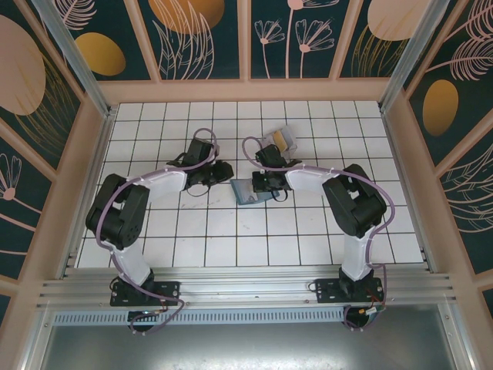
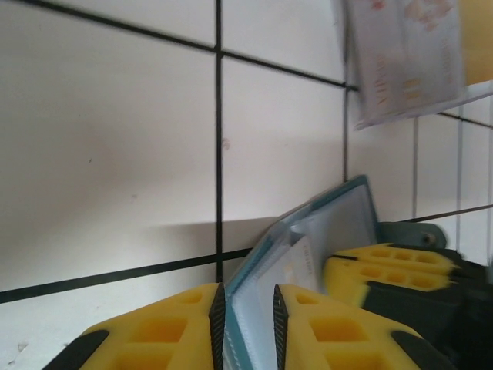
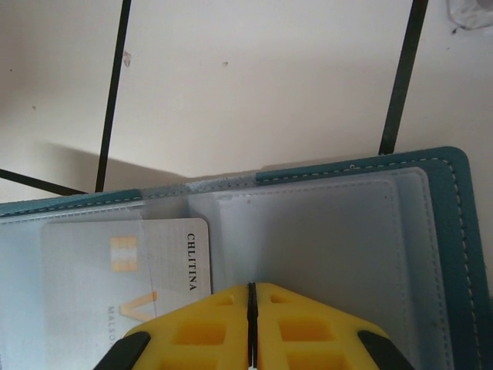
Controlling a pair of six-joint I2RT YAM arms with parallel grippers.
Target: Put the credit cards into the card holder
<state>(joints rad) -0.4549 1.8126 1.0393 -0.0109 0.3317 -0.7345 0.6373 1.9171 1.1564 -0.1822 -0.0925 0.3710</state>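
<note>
Overhead view; wrist close-ups on card holder (image 3: 308, 231)

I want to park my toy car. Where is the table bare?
The table is bare in front, between the wallet and the near edge, and by the back left corner. Crowded: the middle, where left gripper and right gripper meet the wallet, cards behind.

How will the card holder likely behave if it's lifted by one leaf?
Probably floppy: the card holder bends open in the left gripper. Its clear sleeves look slick, so the card inside might slide. Thin and likely light, it may skid on the table.
</note>
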